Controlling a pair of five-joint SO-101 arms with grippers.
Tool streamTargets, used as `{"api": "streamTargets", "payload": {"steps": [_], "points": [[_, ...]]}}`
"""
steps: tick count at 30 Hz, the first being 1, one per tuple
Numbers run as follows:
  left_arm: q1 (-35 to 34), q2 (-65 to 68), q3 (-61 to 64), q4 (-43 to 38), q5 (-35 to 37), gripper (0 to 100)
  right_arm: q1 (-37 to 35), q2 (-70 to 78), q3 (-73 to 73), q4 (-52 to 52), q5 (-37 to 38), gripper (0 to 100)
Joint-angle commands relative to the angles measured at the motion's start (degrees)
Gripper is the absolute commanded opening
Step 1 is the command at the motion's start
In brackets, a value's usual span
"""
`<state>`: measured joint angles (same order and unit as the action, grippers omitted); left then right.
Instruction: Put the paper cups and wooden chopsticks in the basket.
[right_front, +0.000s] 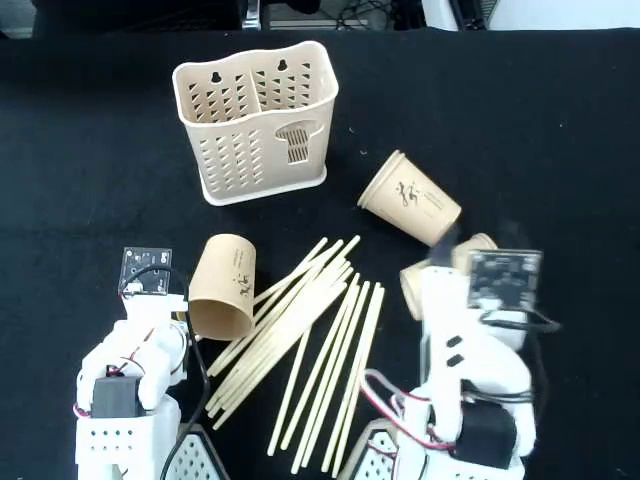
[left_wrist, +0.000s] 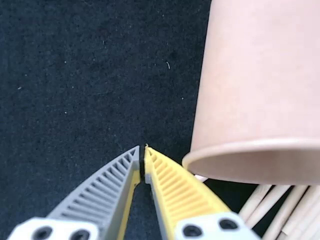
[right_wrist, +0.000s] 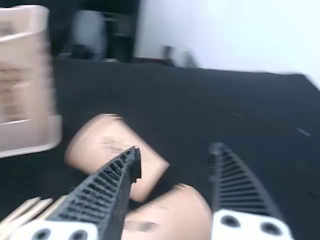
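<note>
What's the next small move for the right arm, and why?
Probably lower the right claw and close on the nearest paper cup: its jaws stand open, that cup lies on its side just below them, and it is not yet in the basket.

One basket (right_front: 255, 140) standing on the tabletop (right_front: 560, 130), three paper cups (right_front: 222, 287) lying on their sides, more than ten wooden chopsticks (right_front: 300, 340) lying overlapped, exact count unclear.
</note>
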<state>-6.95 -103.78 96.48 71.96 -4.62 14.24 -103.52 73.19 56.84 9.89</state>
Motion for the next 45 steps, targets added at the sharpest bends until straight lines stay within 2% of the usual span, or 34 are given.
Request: {"api": "streamTargets", "payload": {"steps": [1, 2, 8, 15, 19, 27, 33, 39, 42, 45], "points": [[0.3, -0.4, 0.8, 0.9, 0.4, 3, 14.1, -3.2, -4.2, -1.8, 0.1, 26.3], [0.3, -0.4, 0.8, 0.9, 0.4, 3, 15.8, -3.0, -5.0, -1.8, 0.0, 25.4], [0.4, -0.4, 0.8, 0.9, 0.4, 3, 15.6, 3.4, -10.7, 3.0, 5.4, 21.5], [0.4, -0.4, 0.8, 0.9, 0.4, 3, 15.5, 29.8, -19.6, 9.2, 5.7, 21.9], [0.3, -0.4, 0.8, 0.9, 0.4, 3, 15.5, 43.5, -19.9, 5.3, 6.3, 21.9], [0.3, -0.4, 0.8, 0.9, 0.4, 3, 13.6, 61.5, -20.4, -3.6, 18.5, 21.9], [0.3, -0.4, 0.8, 0.9, 0.4, 3, 13.3, 67.8, -23.3, -3.3, 23.6, 22.0], [0.3, -0.4, 0.8, 0.9, 0.4, 3, 11.8, 74.6, -23.3, -3.2, 36.6, 21.5], [0.3, -0.4, 0.8, 0.9, 0.4, 3, 11.7, 77.2, -23.3, -2.3, 40.3, 21.4], [0.3, -0.4, 0.8, 0.9, 0.4, 3, 11.0, 78.1, -23.3, 0.4, 44.8, 15.6]]}}
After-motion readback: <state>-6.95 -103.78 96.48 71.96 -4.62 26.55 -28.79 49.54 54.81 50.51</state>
